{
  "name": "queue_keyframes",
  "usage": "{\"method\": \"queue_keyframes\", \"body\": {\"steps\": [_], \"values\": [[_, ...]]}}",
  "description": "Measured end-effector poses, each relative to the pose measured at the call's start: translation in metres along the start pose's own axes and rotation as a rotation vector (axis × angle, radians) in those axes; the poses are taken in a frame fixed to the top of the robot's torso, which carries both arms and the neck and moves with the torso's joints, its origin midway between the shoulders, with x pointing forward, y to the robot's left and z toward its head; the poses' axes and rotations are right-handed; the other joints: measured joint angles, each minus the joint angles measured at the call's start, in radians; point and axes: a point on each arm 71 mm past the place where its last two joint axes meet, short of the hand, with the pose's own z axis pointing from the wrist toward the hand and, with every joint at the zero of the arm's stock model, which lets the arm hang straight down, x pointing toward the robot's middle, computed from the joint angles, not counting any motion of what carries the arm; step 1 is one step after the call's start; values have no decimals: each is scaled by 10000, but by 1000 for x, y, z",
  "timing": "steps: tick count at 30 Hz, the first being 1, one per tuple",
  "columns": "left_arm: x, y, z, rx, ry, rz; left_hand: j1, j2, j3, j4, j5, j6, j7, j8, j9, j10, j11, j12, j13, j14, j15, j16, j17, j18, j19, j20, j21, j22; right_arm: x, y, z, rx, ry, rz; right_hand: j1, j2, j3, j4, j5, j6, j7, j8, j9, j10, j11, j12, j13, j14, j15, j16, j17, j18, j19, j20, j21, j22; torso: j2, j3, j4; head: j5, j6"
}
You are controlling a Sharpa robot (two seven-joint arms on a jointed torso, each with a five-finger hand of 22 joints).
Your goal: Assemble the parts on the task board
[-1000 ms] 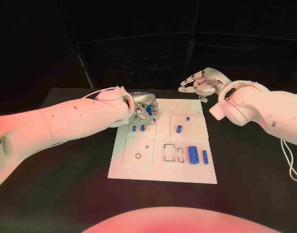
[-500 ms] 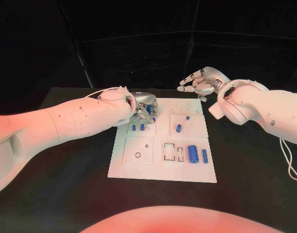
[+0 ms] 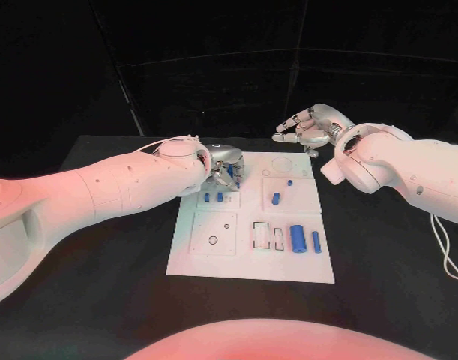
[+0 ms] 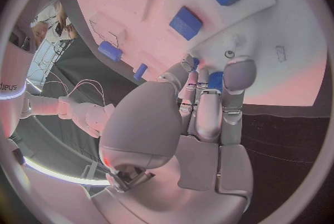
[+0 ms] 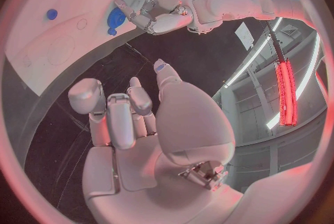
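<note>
- The black table [image 3: 99, 300] is filling the lower two thirds of the head view, and its far edge is running across the frame a little above the middle.
- Behind the table, dark panelled walls [image 3: 229, 75] are closing off the upper part of the frame.
- The task board [image 3: 252, 259] is lying flat at the centre of the frame, a white plate with its long side running away from the robot.
- Blue parts are sitting on it: a wide cylinder [image 3: 297, 238] and a slim one [image 3: 316, 241] just beside it at the board's lower right, a peg [image 3: 276, 199] right of its centre, and two small pegs [image 3: 213, 198] at its left edge.
- The left hand [image 3: 223, 166] is reaching in from the left over the board's upper left corner; in the left wrist view its fingers [image 4: 236, 76] are curling down together onto the white surface with a small blue part [image 4: 215, 80] between their tips, apparently pinched.
- The right hand [image 3: 311, 127] is hovering above the table's far edge, just past the board's upper right corner, touching nothing; its fingers are loosely bent and apart, holding nothing.
- A white cable [image 3: 450, 255] is trailing from the right arm across the table near the right edge of the frame.
</note>
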Motion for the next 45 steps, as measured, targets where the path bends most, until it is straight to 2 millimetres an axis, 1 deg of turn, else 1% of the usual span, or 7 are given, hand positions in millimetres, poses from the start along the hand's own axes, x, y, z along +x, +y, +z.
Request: {"method": "queue_keyframes", "body": {"steps": [14,19,21,23,28,38,45], "values": [[2,-2,4,-19,118,-5,-40,-40,259,-13,0,139,-1,-125,1,153,-6,-212,14,35,-35,0,-131,1,34,-33,201,274,1,1,0,-18,26,-1,0,0,0,0,0,0,0,0,0,0,0,0,0,0,0,0,0,0,0,0,0,0,0,-1,0,-18,-21],[1,-3,5,-52,137,3,-78,-2,581,-87,0,255,0,-234,1,444,-44,-282,9,35,-36,0,-162,2,60,-7,396,475,1,1,1,-25,37,0,0,0,0,0,0,0,0,0,0,0,0,0,0,0,0,0,0,0,0,0,0,0,1,-2,4,-31,-22],[1,-2,5,-74,138,11,-37,39,809,-168,0,305,18,-270,1,570,-64,-324,10,35,-35,0,-162,-151,96,-43,502,602,1,1,1,-25,39,0,0,0,0,0,0,0,0,0,0,0,0,0,0,0,0,0,0,1,0,0,0,0,1,-2,5,-32,-22],[1,-2,5,-102,137,18,37,111,1104,-277,-1,337,51,-333,1,671,-67,-380,14,72,-72,42,-171,-152,96,-43,565,707,1,1,1,-25,40,0,0,0,0,0,0,0,0,0,0,0,0,0,0,0,0,0,0,1,0,0,0,0,1,-3,6,-38,-22],[1,-1,5,-116,113,25,56,128,1691,-493,-21,562,52,-385,2,874,-75,-505,11,73,-73,69,-197,-151,96,-43,662,834,1,1,1,-26,42,-1,0,0,0,0,0,0,0,0,0,0,0,0,29,0,0,0,17,0,0,0,0,0,0,-9,5,-50,-29],[1,8,-5,-137,-288,-6,-174,-13,2250,-620,-40,661,54,-504,0,1009,-42,-730,17,72,-73,109,-237,-150,96,-43,832,1068,0,0,0,-7,22,-9,0,0,0,0,0,0,0,0,0,0,0,0,28,0,0,0,16,0,0,0,0,0,0,-12,24,-90,-19],[-20,7,-17,100,-1131,-342,-214,-53,2330,-646,-40,694,87,-543,0,1047,-78,-768,15,72,-73,148,-247,-150,95,-43,892,1113,-1,-1,-1,12,1,-17,0,0,0,0,0,0,0,0,0,0,0,0,28,0,0,0,15,1,0,0,0,1,-3,-10,25,-83,-4]]}}
